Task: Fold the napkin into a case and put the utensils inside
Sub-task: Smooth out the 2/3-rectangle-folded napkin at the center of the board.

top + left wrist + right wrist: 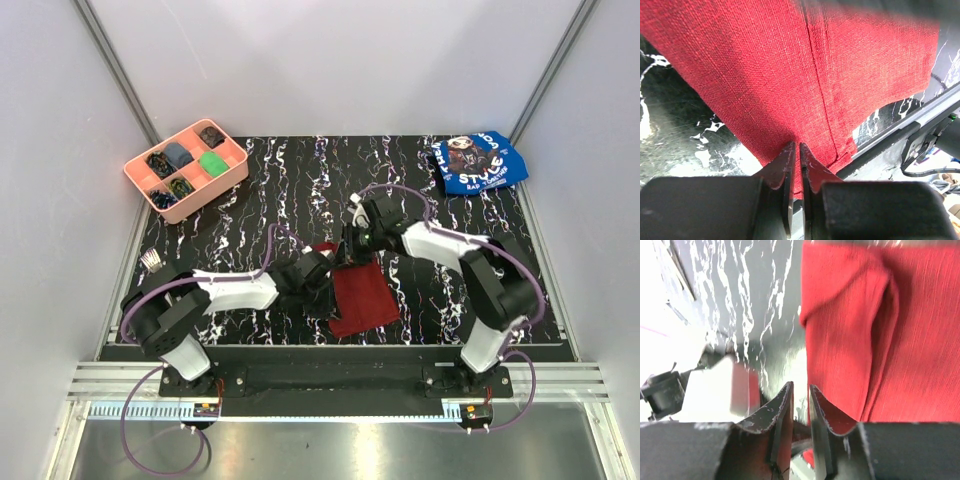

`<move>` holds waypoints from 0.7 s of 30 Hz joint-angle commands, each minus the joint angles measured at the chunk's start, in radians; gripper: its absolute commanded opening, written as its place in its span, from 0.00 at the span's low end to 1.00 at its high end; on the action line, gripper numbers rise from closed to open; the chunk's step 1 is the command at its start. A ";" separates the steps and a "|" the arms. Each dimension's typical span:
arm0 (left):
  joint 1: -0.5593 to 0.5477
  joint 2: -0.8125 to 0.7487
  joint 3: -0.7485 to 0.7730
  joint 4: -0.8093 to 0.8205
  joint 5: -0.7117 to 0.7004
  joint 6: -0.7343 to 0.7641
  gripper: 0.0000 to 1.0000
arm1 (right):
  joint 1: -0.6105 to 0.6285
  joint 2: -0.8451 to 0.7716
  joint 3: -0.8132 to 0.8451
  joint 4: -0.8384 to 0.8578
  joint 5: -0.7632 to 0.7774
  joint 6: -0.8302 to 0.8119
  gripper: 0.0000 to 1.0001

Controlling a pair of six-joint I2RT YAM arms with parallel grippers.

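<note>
Red napkin (365,298): your left gripper (796,146) is pinching its edge tight; your right gripper (800,387) is hovering barely parted, hold unclear.

The napkin (865,75) was a coarse, open-weave cloth, totally matt, with a stitched seam running down it. The desk (250,200) looked like a slick black top with white marble veining and caught a bit of glare. The tray (215,193) was smooth pink plastic. The blue cloth (478,162) had a flat print with no sheen.
</note>
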 commanded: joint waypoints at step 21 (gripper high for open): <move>-0.055 -0.013 -0.057 0.127 0.033 -0.071 0.17 | -0.130 0.353 0.325 -0.059 -0.003 -0.129 0.26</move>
